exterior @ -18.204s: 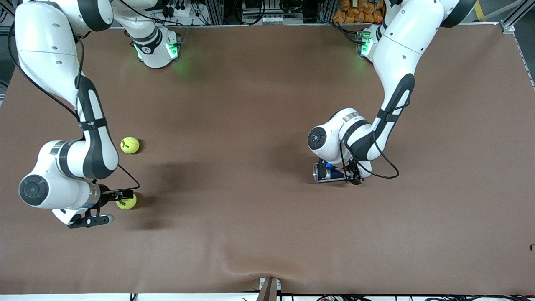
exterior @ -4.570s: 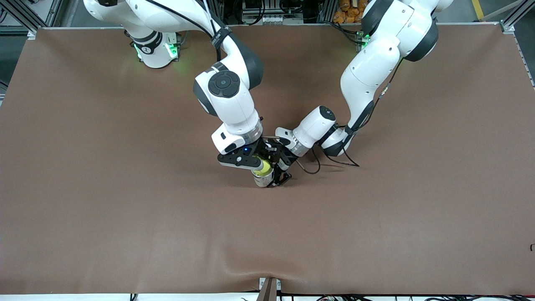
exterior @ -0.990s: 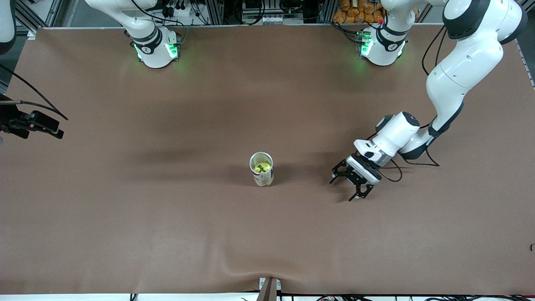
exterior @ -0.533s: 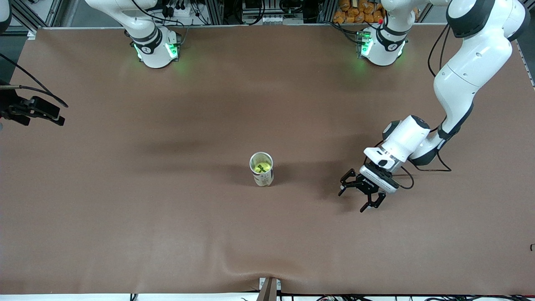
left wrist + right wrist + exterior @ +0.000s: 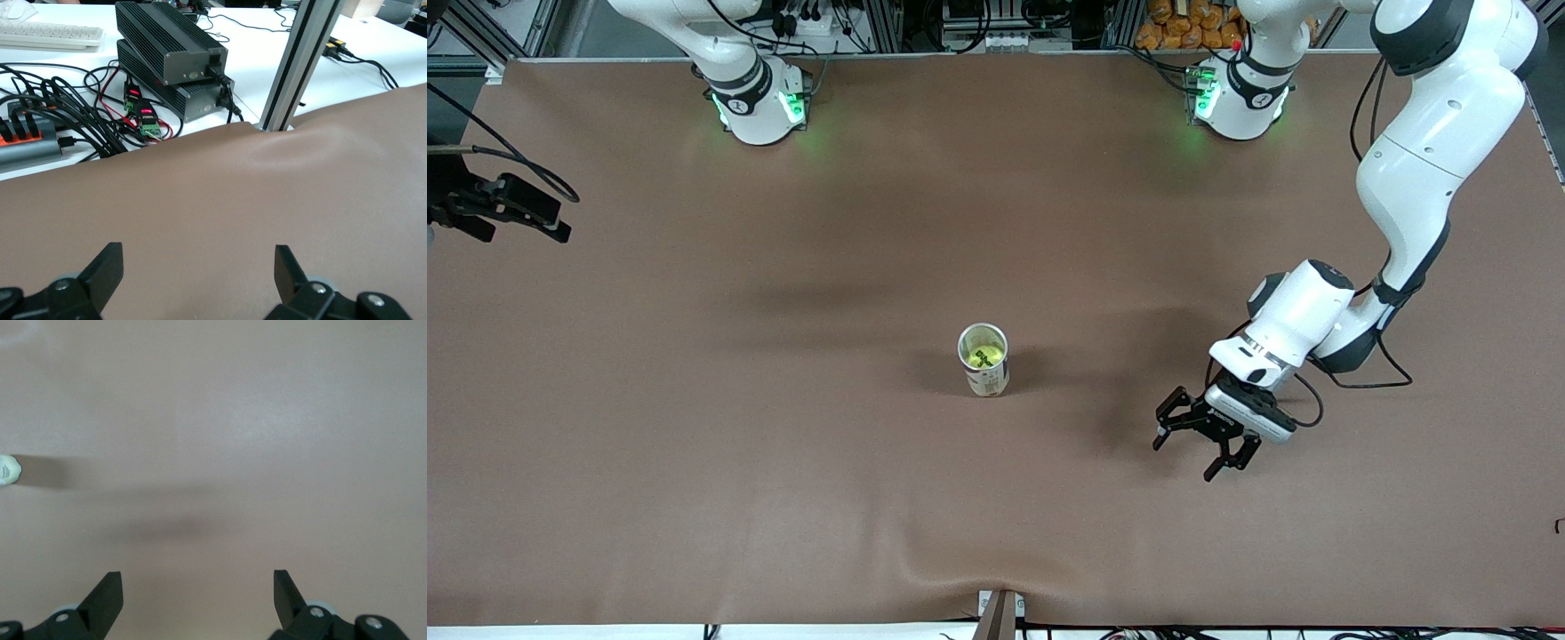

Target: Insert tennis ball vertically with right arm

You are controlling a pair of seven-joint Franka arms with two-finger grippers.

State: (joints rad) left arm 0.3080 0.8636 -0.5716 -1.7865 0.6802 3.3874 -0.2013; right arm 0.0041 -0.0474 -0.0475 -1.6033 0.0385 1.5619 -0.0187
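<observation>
A yellow-green tennis ball [image 5: 982, 355] sits inside an upright open-topped can [image 5: 985, 378] in the middle of the brown table [image 5: 783, 498]. My right gripper [image 5: 511, 209] hangs over the table's edge at the right arm's end, well away from the can. In the right wrist view the right gripper [image 5: 197, 577] is open and holds nothing, and the can [image 5: 6, 470] shows only at the picture's edge. My left gripper [image 5: 1185, 457] hovers low over the table beside the can, toward the left arm's end. It is open and holds nothing, as the left wrist view [image 5: 198, 250] also shows.
An aluminium post [image 5: 293, 67] stands at the table's edge nearest the front camera. Off the table by it lie black power units [image 5: 170, 63], cables [image 5: 60, 113] and a keyboard [image 5: 50, 35]. The two arm bases [image 5: 756, 102] [image 5: 1240, 98] glow green.
The left gripper has drawn away from the can, toward the front camera and the left arm's end. The right gripper has drifted toward the robots' side. Both stayed open.
</observation>
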